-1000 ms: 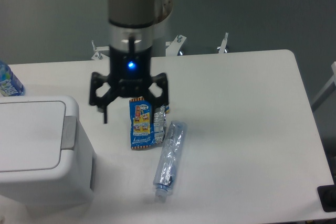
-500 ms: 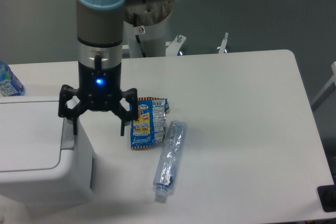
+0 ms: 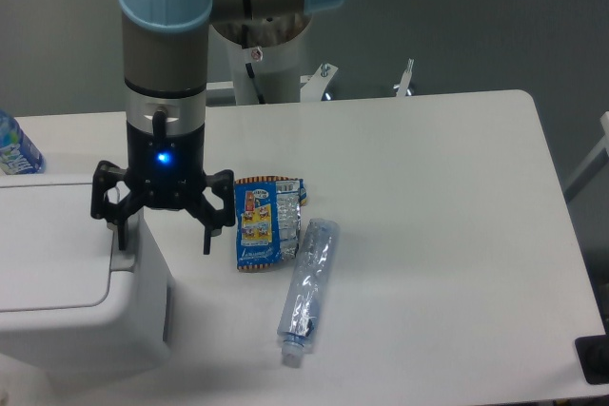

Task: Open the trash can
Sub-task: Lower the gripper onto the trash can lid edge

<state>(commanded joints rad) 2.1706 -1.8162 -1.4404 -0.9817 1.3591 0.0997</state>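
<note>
One blue-labelled bottle (image 3: pixel 16 147) shows only in part at the far left edge of the white table (image 3: pixel 428 235), just behind the trash can (image 3: pixel 67 282). The trash can fills the lower left corner: a big boxy white bin with rounded corners, its flat lid closed, and a grey latch strip (image 3: pixel 124 240) running along the lid's right edge. The bin stands on the table's left end, cut off by the left edge of the view.

Directly above the bin's right edge hangs the gripper (image 3: pixel 162 235), pointing down at a slant from the arm's grey wrist, where a blue light glows. Its two black fingers are spread wide and hold nothing. The left fingertip is over the grey latch strip at the lid's right edge; whether it touches the strip cannot be told from this angle. The right fingertip hangs past the bin's side, over bare table between the bin and a snack packet.

That snack packet (image 3: pixel 265 223), blue with yellow and red print and a silvery crumpled right side, lies flat just right of the gripper. A crushed clear plastic bottle (image 3: pixel 306 290) lies beside it, touching or nearly touching the packet's right edge, its neck pointing toward the near edge of the table.

Beyond it the tabletop runs to its rounded far right corner, with the arm's base and metal mounts behind the far edge.
</note>
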